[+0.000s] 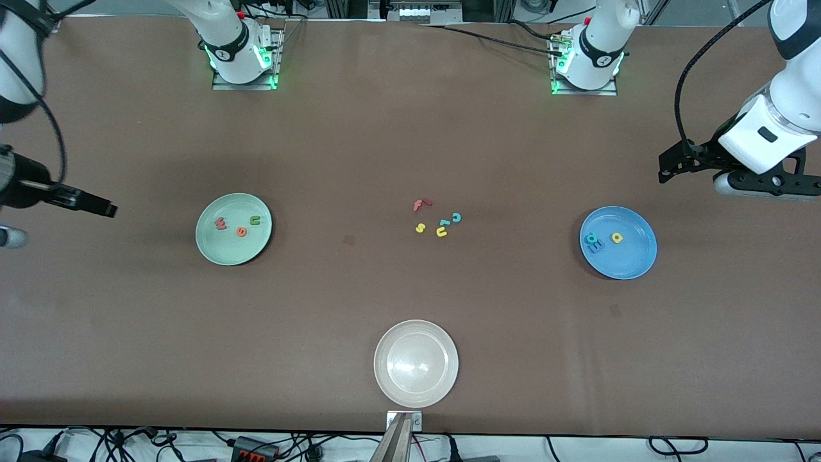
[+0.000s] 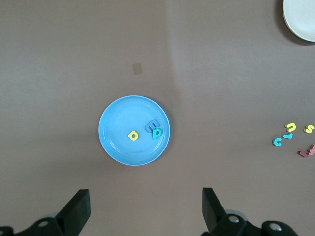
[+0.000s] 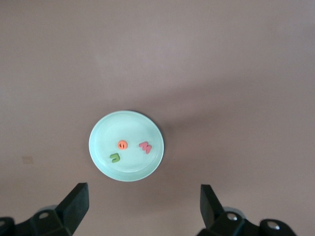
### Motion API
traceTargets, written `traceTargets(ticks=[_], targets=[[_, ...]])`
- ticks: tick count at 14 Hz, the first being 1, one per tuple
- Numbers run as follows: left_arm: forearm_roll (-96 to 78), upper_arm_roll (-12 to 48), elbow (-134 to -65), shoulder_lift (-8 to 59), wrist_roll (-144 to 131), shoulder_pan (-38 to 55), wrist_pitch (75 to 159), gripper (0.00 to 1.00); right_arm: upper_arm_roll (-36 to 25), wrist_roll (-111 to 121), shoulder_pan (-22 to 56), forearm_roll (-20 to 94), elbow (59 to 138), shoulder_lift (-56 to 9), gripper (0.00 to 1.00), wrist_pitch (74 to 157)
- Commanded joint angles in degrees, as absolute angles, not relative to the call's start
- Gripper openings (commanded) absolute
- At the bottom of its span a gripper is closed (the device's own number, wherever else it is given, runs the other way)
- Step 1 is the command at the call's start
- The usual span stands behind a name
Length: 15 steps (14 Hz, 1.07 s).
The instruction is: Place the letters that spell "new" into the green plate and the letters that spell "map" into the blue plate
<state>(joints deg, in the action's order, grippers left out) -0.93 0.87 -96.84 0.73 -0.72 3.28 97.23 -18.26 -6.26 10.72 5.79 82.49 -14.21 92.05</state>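
The green plate (image 1: 218,247) lies toward the right arm's end of the table. In it are the pinkish-red w (image 1: 221,224), the orange e (image 1: 241,231) and the dark green n (image 1: 255,220). The blue plate (image 1: 632,260) lies toward the left arm's end and holds the yellow a (image 1: 617,238), with the blue m (image 2: 151,125) and teal p (image 2: 156,132) touching. My right gripper (image 3: 142,194) hangs open and empty, raised beside the green plate (image 3: 133,130). My left gripper (image 2: 145,201) hangs open and empty beside the blue plate (image 2: 118,123).
Loose letters lie mid-table between the plates: a red f (image 1: 421,205), a yellow s (image 1: 420,228), a yellow u (image 1: 441,232) and a teal c (image 1: 456,218). A whitish-beige plate (image 1: 415,385) sits empty nearer the front camera.
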Motion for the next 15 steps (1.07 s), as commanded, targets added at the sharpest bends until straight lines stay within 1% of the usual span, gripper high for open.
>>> traceTargets(ticks=[1,2,3,5,8,9,11,15], targets=[[-1.76,0.88,-95.8,0.62,0.44,3.34,96.06,1.0,-7.86,-4.57,-0.67,4.75,80.86,-11.44,1.0,90.79],[-1.76,0.79,-95.8,0.62,0.44,3.34,96.06,1.0,-5.13,-4.4,-4.1,4.92,80.86,-10.38,1.0,90.62],[-1.76,0.79,-95.8,0.62,0.44,3.34,96.06,1.0,-4.31,-3.61,-6.04,5.1,81.03,-9.24,1.0,90.44],[-1.84,0.79,-95.8,0.62,0.35,3.34,96.07,1.0,-4.65,-0.46,-5.98,4.4,80.77,-7.74,1.0,88.08],[-1.76,0.88,-95.8,0.62,0.26,3.43,96.06,1.0,-4.66,0.97,-5.36,3.34,80.42,-7.73,1.0,88.07],[-1.84,1.58,-95.8,0.62,0.18,3.34,96.06,1.0,-4.66,0.79,-4.4,2.99,80.42,-7.56,1.0,87.89],[-1.85,1.93,-95.8,0.62,-0.09,3.25,96.06,1.0,-6.58,0.7,-0.89,0.46,80.42,-7.56,1.0,87.98],[-1.85,1.93,-95.8,0.62,-0.09,3.25,96.06,1.0,-6.33,1.4,-2.29,0.18,80.77,-7.56,1.0,88.33]])
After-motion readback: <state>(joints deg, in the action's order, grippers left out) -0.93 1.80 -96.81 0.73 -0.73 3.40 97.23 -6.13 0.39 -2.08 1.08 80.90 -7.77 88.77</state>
